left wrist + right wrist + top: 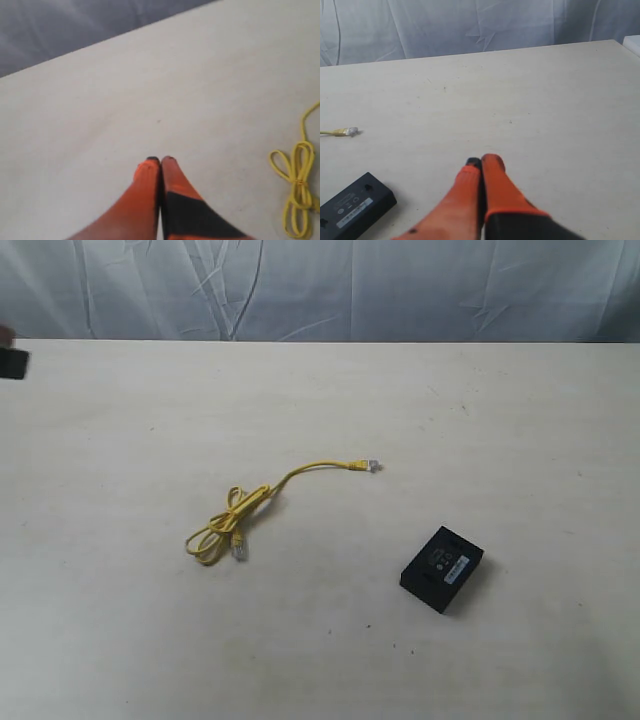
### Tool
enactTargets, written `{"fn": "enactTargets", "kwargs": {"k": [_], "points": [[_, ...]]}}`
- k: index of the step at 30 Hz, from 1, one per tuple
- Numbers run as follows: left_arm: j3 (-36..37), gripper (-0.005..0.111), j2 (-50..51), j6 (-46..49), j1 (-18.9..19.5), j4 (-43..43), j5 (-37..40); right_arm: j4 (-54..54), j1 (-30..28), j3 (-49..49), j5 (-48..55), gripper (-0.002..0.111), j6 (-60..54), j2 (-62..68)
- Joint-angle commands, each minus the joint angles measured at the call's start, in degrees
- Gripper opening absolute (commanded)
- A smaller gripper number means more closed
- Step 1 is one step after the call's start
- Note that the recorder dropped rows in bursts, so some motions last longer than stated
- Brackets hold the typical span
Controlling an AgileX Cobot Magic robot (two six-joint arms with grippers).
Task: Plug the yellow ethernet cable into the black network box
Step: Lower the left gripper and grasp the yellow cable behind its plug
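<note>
The yellow ethernet cable (240, 518) lies on the table's middle, its tied loop at the left and one clear plug (371, 465) stretched out to the right. The black network box (443, 568) with its white label lies flat to the right of it. My left gripper (160, 160) is shut on nothing, orange fingers pressed together over bare table, with the cable's loop (297, 187) off to one side. My right gripper (482, 161) is shut and empty too; the box (353, 207) and a cable plug (351, 131) lie apart from it.
The pale table (320, 640) ends at a creased white backdrop (320, 285). A dark part of the left arm (12, 360) shows at the exterior view's left edge.
</note>
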Motion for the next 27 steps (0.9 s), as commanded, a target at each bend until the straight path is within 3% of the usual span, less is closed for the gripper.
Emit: {"fn": "enactTargets", "kwargs": {"k": [1, 7, 15, 21, 27], "points": [[-12.62, 0.0, 16.68, 6.95, -7.34, -2.73, 4.44, 0.0, -0.27, 0.15, -0.66, -0.001, 0.06, -0.37], [-31.31, 0.0, 36.21, 12.93, -17.61, 1.9, 11.2, 0.0, -0.27, 0.15, -0.66, -0.001, 0.06, -0.37], [-52.06, 0.0, 55.73, 20.56, -24.71, 4.38, 24.36, 0.0, -0.27, 0.15, -0.66, -0.001, 0.06, -0.37], [-55.82, 0.0, 62.73, 24.01, -27.07, 4.5, 22.4, -0.13, -0.27, 0.15, -0.51, -0.001, 0.06, -0.37], [-55.82, 0.026, 65.21, 29.15, -27.21, 4.14, 22.39, -0.13, -0.27, 0.15, -0.51, -0.001, 0.06, -0.37]]}}
